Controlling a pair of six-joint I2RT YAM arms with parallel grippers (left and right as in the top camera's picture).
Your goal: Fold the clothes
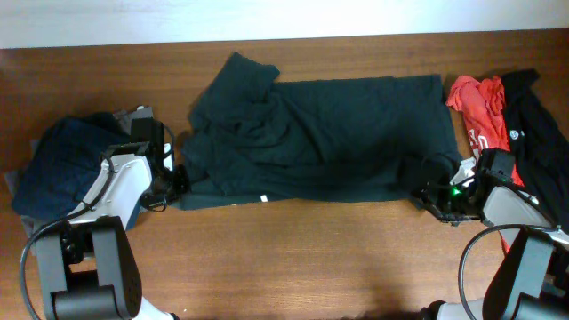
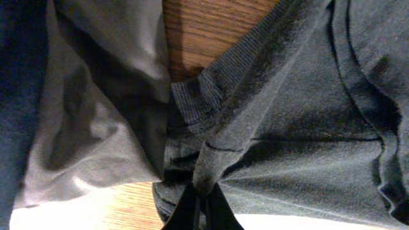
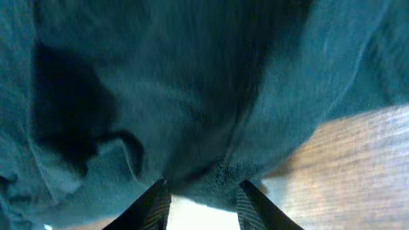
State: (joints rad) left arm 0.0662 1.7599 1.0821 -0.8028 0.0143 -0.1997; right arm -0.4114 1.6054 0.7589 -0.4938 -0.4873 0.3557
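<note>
So the big dark green shirt (image 1: 338, 133) is lying spread out across the middle of the desk (image 1: 311, 258), pretty rumpled on its left half. Both arms are working its near edge, one at each bottom corner. Makes sense to me: holding both corners lets you lift that edge evenly and carry it over for the fold.

The left end effector (image 2: 199, 203) is pinching shut on a ridge of shirt fabric right by the ribbed hem, with the grey shorts (image 2: 96, 102) lying just beside it. The right end effector (image 3: 204, 191) is sitting partly open with the shirt's edge between its fingers (image 3: 154, 207). It's not clamping the edge as far as I can see, so I'm guessing that side needs to close before anything gets lifted.

Both arms are reaching in low from the near side, wrists down close to the desk and angled in toward the shirt. The rest is sitting off to the sides: a navy piece (image 1: 58, 164) piled on the left, a red shirt (image 1: 476, 111) and a black garment (image 1: 538, 124) on the right.
</note>
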